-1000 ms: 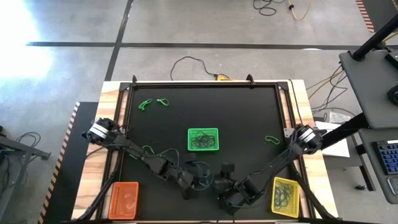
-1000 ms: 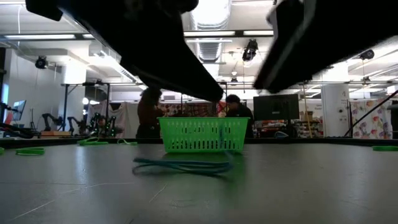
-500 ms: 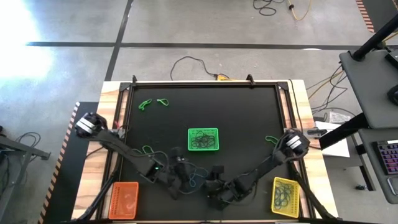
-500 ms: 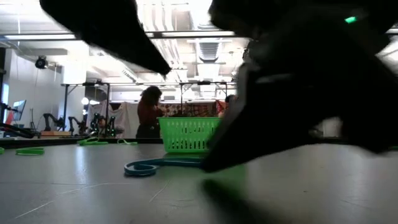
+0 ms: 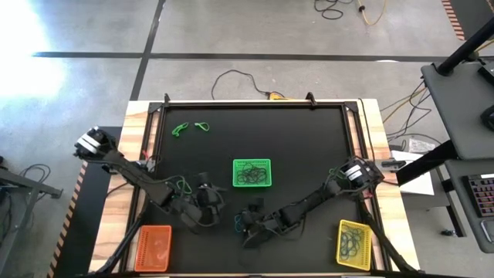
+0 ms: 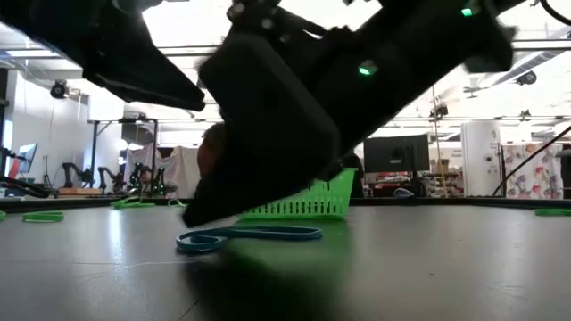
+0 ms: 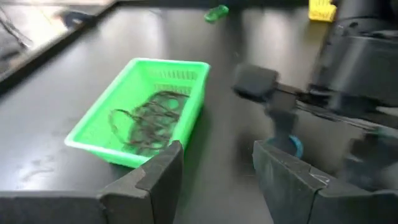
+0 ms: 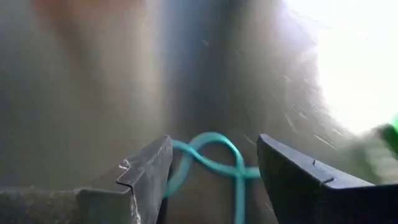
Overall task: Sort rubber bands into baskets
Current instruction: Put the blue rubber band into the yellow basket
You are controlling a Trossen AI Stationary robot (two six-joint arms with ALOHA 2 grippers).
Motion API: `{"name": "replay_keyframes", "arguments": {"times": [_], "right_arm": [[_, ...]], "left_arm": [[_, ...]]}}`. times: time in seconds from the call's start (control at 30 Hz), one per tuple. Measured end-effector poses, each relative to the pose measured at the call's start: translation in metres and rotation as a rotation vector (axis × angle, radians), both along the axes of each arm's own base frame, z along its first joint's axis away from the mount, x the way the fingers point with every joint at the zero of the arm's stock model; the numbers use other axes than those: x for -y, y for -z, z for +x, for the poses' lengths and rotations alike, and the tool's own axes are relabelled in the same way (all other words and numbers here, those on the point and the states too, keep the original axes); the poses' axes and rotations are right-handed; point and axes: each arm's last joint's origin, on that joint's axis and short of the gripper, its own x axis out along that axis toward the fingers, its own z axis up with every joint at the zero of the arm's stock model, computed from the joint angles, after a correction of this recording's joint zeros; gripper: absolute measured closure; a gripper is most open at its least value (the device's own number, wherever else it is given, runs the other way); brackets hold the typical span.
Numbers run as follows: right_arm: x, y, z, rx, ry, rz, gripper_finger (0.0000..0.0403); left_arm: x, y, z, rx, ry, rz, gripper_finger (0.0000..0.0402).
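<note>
A blue rubber band (image 6: 250, 236) lies flat on the black table in front of the green basket (image 5: 252, 173), which holds several dark bands (image 7: 146, 118). My right gripper (image 8: 214, 180) is open and low over the table near its front middle (image 5: 248, 225). Its fingers stand on either side of the blue band's loop (image 8: 214, 163); I cannot tell whether they touch it. My left gripper (image 7: 217, 177) is open and empty, left of the green basket (image 5: 208, 198). The orange basket (image 5: 153, 247) stands at the near left, and the yellow basket (image 5: 353, 243), holding bands, at the near right.
Two green bands (image 5: 180, 129) (image 5: 202, 126) lie at the far left of the table, and another green band (image 5: 184, 184) lies by my left arm. A raised frame (image 5: 255, 104) borders the black table. People and equipment show in the room beyond.
My left gripper has drawn back toward the table's left edge, away from the blue band. My right gripper has gone toward the table's left edge and down to the blue band. The band, one end raised a second ago, now lies flat.
</note>
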Motion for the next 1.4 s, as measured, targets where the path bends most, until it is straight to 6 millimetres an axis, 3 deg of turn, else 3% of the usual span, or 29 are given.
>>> {"name": "replay_keyframes", "arguments": {"times": [0.33, 0.47, 0.73, 0.83, 1.07, 1.23, 1.4], "right_arm": [[0.007, 0.019, 0.006, -0.054, -0.048, 0.024, 0.0193], [0.008, 0.022, 0.004, -0.088, -0.052, 0.010, 0.0241], [0.015, 0.026, 0.001, -0.154, -0.043, -0.014, 0.0381], [0.015, 0.024, 0.000, -0.162, -0.045, -0.020, 0.0389], [0.015, -0.009, -0.012, -0.212, -0.072, -0.012, 0.0391], [0.013, -0.052, -0.034, -0.314, -0.156, 0.076, 0.0391], [0.018, -0.090, -0.068, -0.496, -0.111, 0.239, 0.0391]], "left_arm": [[-0.012, 0.002, -0.009, 0.161, -0.051, 0.080, 0.0221], [-0.014, 0.002, -0.010, 0.157, -0.082, 0.131, 0.0221], [-0.015, 0.003, -0.010, 0.170, -0.117, 0.119, 0.0221], [-0.015, 0.004, -0.010, 0.162, -0.117, 0.123, 0.0221], [-0.017, 0.008, -0.012, 0.145, -0.115, 0.134, 0.0221], [-0.018, 0.011, -0.014, 0.135, -0.118, 0.133, 0.0221], [-0.019, 0.013, -0.015, 0.126, -0.116, 0.145, 0.0221]]}}
